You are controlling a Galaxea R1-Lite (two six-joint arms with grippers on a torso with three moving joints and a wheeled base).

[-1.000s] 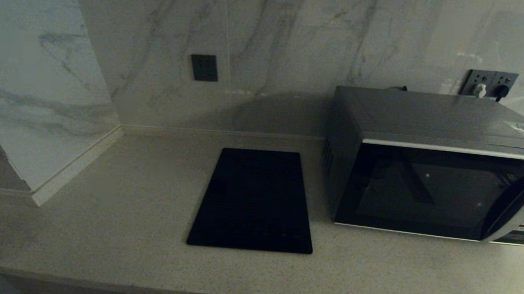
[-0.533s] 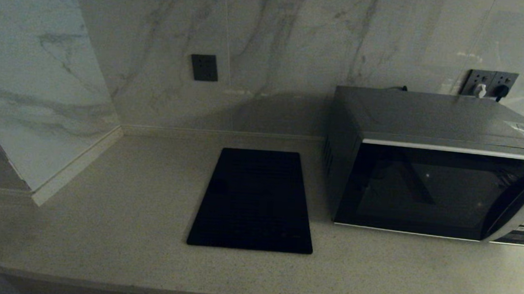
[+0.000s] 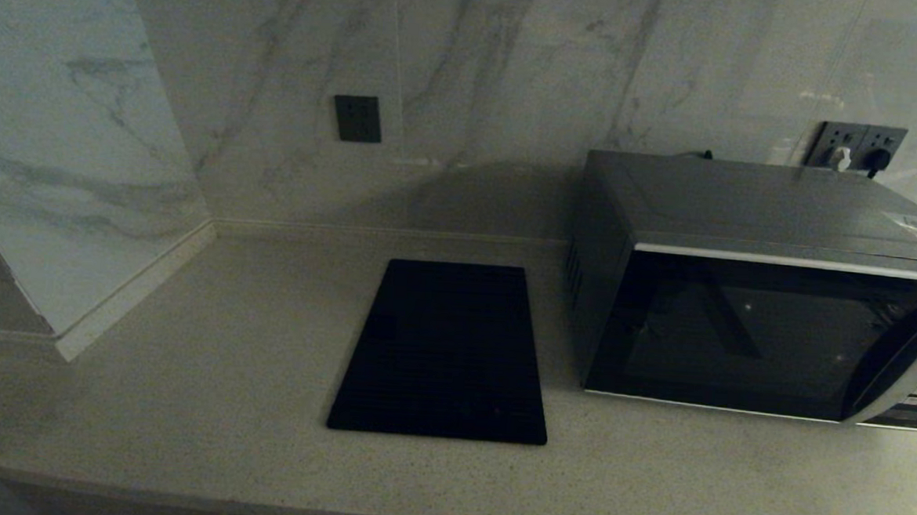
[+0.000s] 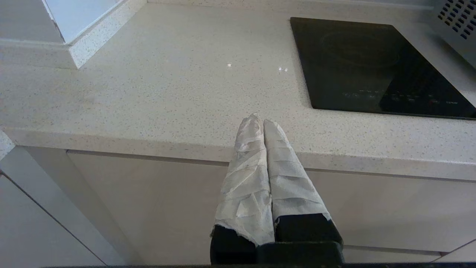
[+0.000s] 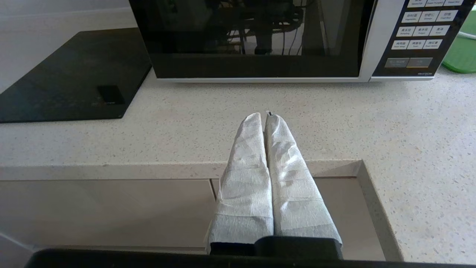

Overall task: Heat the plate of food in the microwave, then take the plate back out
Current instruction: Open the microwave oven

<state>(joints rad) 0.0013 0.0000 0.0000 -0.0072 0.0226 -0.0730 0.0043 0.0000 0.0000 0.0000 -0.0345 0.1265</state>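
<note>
Speckled pale desk point(image 3: 208, 401), microwave point(image 3: 754, 304) at right, door shut, keypad at its right edge, flat black slab point(image 3: 444, 352) just left of it, wall outlet point(image 3: 857, 146) behind, marble wall point(image 3: 515, 72).

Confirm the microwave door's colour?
Black glass, on the microwave; the right wrist view shows it best.

Each end effector has two long tapering fingers wrapped in creased white cloth tape, mounted on a black base block. The left end effector point(image 4: 263, 121) shows frayed tape edges near its base; the right end effector point(image 5: 265, 116) looks the same, wrapped smoother.
</note>
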